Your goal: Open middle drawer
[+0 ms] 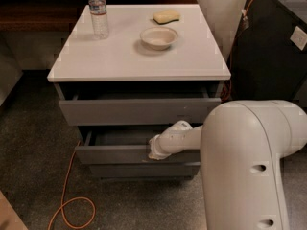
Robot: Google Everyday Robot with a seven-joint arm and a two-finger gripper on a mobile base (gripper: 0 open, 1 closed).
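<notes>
The gripper (154, 151) sits on the partly open middle drawer (110, 155), under the front edge of the worktop (120, 56), and I cannot tell if it grips.

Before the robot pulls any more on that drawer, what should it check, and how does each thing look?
1. Gripper on the middle drawer: ok, it sits at the front's upper edge, right of centre.
2. Firm hold on that front: cannot tell.
3. Drawer moving freely: probably ok, it is partly out and its grey inside shows.
4. Floor ahead: ok, the orange cable lies low, to the lower left.
5. Water bottle, bowl and sponge on the cabinet top: ok, bottle upright, all back from the front edge.
6. Top drawer shut: not ok, slightly open.
</notes>
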